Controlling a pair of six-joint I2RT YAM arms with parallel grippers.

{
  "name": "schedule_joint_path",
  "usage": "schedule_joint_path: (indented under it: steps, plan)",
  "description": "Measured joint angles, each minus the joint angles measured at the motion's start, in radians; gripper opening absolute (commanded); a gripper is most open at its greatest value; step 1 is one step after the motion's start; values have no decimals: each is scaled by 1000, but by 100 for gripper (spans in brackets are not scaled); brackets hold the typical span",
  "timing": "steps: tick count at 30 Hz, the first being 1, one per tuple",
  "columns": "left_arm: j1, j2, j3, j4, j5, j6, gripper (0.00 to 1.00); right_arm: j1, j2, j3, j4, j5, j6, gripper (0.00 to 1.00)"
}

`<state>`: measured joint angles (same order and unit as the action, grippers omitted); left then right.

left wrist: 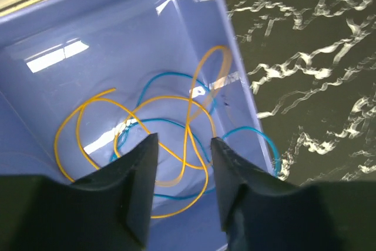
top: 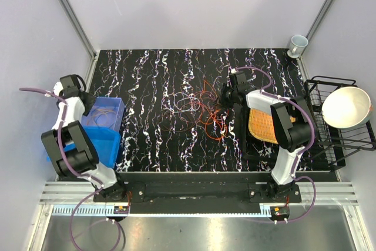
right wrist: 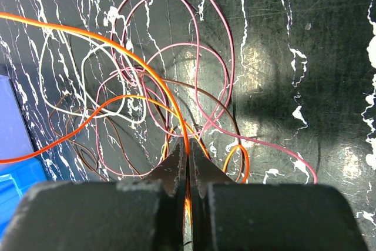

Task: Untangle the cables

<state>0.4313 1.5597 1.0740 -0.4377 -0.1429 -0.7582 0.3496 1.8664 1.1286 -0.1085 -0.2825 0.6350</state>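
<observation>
The cables point(top: 197, 107) lie in a loose tangle of orange, red, pink and whitish loops on the black marbled table. My right gripper point(top: 222, 99) is at the tangle's right edge. In the right wrist view it point(right wrist: 188, 145) is shut on an orange cable point(right wrist: 141, 57) that arcs up and away to the left, above pink loops point(right wrist: 226, 27) and a white loop point(right wrist: 88, 57). My left gripper point(top: 88, 109) hangs over the pale blue bin point(top: 108, 105). In the left wrist view it point(left wrist: 183, 145) is open and empty above a yellow wire point(left wrist: 82, 110) and a blue wire point(left wrist: 170, 77) lying in the bin point(left wrist: 117, 27).
A bright blue tray point(top: 111, 148) sits in front of the pale bin at the left edge. A woven orange mat point(top: 263, 124) lies under the right arm. A black wire rack point(top: 335, 139) holds a white bowl point(top: 345, 107) at the right. A cup point(top: 298, 43) stands at the back right corner.
</observation>
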Motion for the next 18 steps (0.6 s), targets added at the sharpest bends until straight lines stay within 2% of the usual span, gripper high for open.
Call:
schedule_joint_path:
  steps: [7, 10, 15, 18]
  plan:
    - [-17, -170, -20, 26, -5, 43, 75, -1, 0, 0, 0, 0, 0, 0]
    - [-65, -254, -18, 27, -50, 82, 79, -1, 0, 0, 0, 0, 0, 0]
    - [-260, -364, 25, 30, -129, 184, 80, -3, 0, -4, 20, -28, -2, 0]
    - [-378, -409, 35, 39, -146, 232, 72, -3, -4, -21, 55, -64, -2, 0]
